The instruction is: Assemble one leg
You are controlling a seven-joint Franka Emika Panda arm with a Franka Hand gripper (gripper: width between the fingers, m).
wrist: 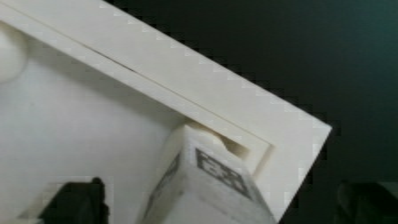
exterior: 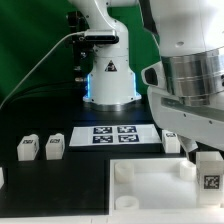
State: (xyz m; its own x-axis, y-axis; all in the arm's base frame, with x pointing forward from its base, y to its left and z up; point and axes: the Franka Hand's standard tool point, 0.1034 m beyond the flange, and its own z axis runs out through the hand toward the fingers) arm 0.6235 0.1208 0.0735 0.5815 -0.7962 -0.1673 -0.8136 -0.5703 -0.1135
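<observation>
Leg (exterior: 208, 168) (wrist: 210, 182): stubby white block with a black-and-white tag on its face, upright at a corner of the large white square piece, near the tabletop's near edge, toward its corner on the exterior view's right
Large white square piece (exterior: 150, 185): flat along the tabletop's near edge; corner socket (wrist: 231, 140) right at the leg's end, seated or not impossible to tell
Gripper (wrist: 222, 203): jaws spread wide, dark fingers (wrist: 75, 200) either side of the leg with a gap on each side, gripping nothing
Spare legs (exterior: 27, 148): two side by side, toward the tabletop's edge on the exterior view's left, well apart from the square piece
Marker board (exterior: 113, 135): mid-table, between arm base (exterior: 108, 75) and the square piece
</observation>
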